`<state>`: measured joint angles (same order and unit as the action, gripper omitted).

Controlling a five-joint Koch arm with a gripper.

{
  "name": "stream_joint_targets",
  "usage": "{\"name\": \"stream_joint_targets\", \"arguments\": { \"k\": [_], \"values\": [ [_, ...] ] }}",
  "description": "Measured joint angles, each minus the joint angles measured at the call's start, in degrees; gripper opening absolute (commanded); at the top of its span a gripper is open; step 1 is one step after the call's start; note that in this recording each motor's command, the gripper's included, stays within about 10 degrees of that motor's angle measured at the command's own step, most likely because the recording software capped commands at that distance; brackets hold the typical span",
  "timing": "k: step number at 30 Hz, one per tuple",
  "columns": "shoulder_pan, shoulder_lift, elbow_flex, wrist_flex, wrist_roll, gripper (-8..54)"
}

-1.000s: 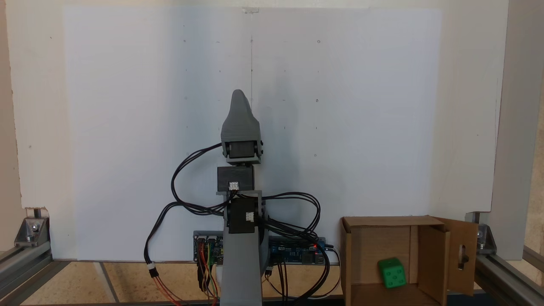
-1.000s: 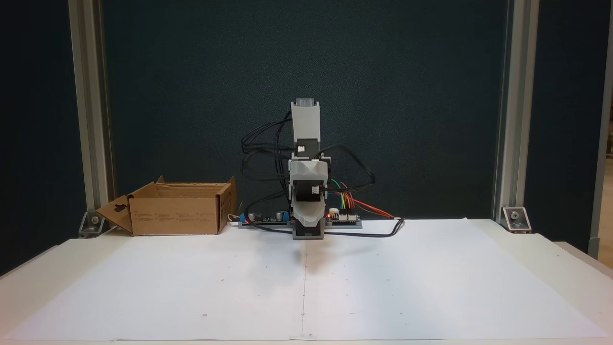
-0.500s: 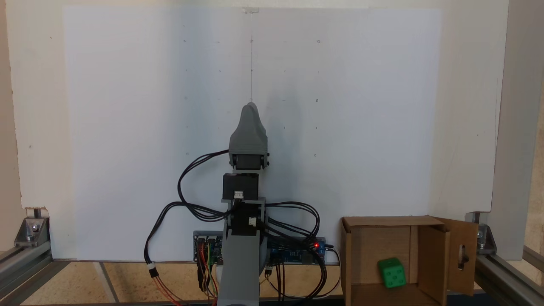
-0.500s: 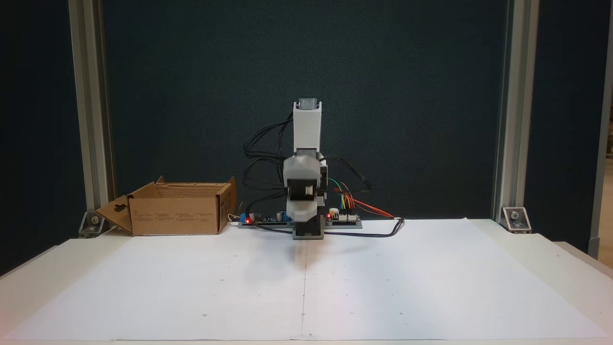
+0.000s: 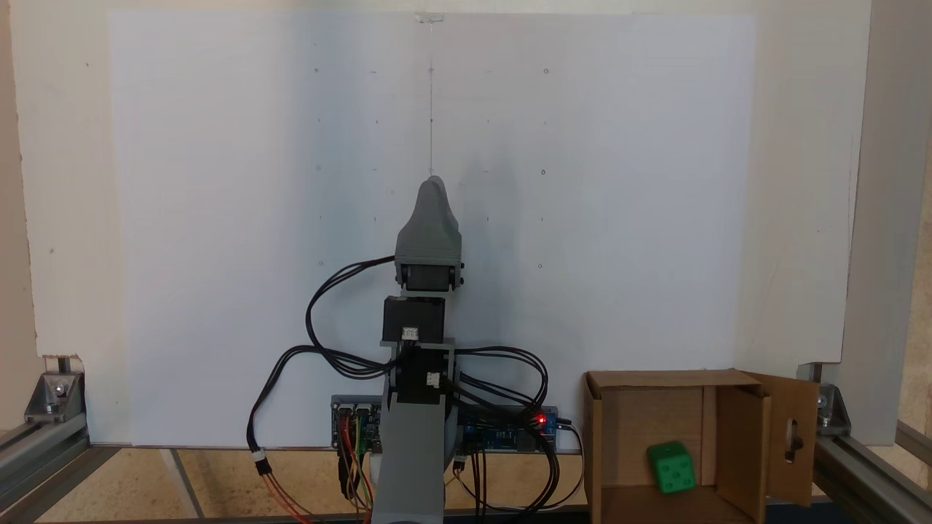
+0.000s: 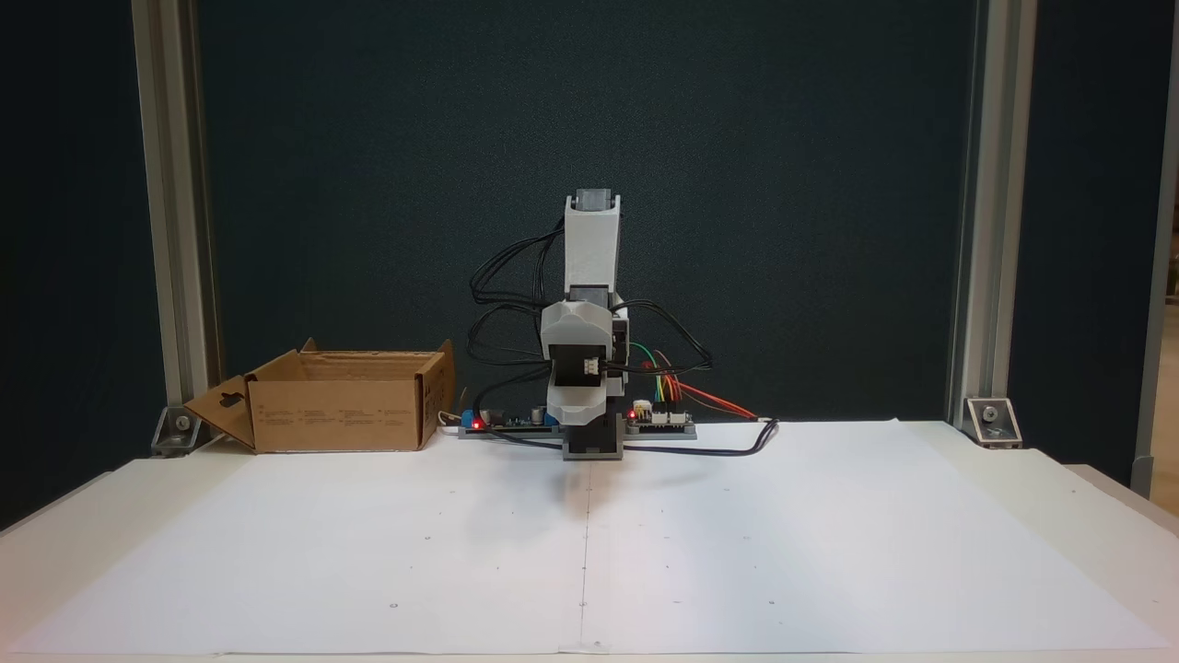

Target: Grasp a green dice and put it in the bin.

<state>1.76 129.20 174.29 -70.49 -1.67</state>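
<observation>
The green dice [image 5: 671,469] lies inside the bin [image 5: 661,379], a brown cardboard box at the lower right of a fixed view, beside an inner flap. The box's outer flap has a keyhole cutout. In both fixed views the grey arm is folded over its base, well apart from the box, and nothing is in the gripper. The gripper [image 5: 432,183] shows as one tapered grey piece with a single tip. From the front the bin [image 6: 336,425] stands at the left and the gripper [image 6: 578,416] points level towards the camera; no gap between the jaws can be made out.
White paper [image 5: 582,218] covers the table ahead of the arm. Circuit boards [image 5: 510,429] and looping black cables [image 5: 313,320] surround the arm's base. Aluminium frame posts with corner brackets [image 6: 991,419] stand at the table's sides.
The arm has folded back towards its base, and the gripper tip has drawn in and shifted slightly right in the view from behind. The dice and box have not moved.
</observation>
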Motion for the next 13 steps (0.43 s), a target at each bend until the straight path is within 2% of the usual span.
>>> {"name": "stream_joint_targets", "arguments": {
  "k": [13],
  "values": [
    [0.1,0.0,1.1,-1.8,0.0,44.5]
  ]
}}
